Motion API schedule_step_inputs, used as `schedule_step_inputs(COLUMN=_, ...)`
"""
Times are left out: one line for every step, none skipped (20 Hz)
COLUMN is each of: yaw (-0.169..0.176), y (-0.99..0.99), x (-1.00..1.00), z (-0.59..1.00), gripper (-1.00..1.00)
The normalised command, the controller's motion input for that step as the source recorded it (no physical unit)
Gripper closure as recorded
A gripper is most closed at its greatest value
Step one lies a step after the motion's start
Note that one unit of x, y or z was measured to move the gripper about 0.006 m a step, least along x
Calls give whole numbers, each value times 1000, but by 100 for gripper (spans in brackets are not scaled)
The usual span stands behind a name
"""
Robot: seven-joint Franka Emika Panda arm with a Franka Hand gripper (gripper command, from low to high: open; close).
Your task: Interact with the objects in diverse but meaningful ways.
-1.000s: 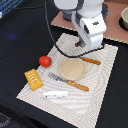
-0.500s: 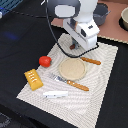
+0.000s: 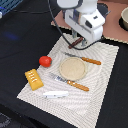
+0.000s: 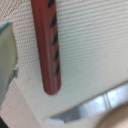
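The reddish-brown sausage stick (image 3: 75,44) lies at the far edge of the white mat (image 3: 107,75). My gripper (image 3: 76,40) is low over it and open. In the wrist view the sausage stick (image 4: 47,45), with its dark stripes, rests flat on the mat, and one blurred finger (image 4: 7,57) stands beside it with a gap of mat between; the other finger is out of frame. The tan plate (image 3: 73,68) sits mid-mat. The knife (image 3: 84,60) lies behind the plate and the fork (image 3: 70,82) in front of it. The tomato (image 3: 45,61), bread block (image 3: 33,79) and white fish piece (image 3: 55,93) lie at the exterior view's left.
The mat lies on a dark tabletop (image 3: 20,40). The knife blade (image 4: 95,107) is close to the sausage's end in the wrist view. A brown board (image 3: 112,22) with a bowl (image 3: 124,17) is at the back, on the exterior view's right.
The arm has swung toward the exterior view's left and come down over the sausage stick. The sausage stick has also moved toward the left; the other objects on the mat have not moved.
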Motion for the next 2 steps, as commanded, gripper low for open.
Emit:
schedule_step_inputs(yaw=0, y=69, x=83, z=789, gripper=-100)
schedule_step_inputs(yaw=0, y=269, x=237, z=551, gripper=-100)
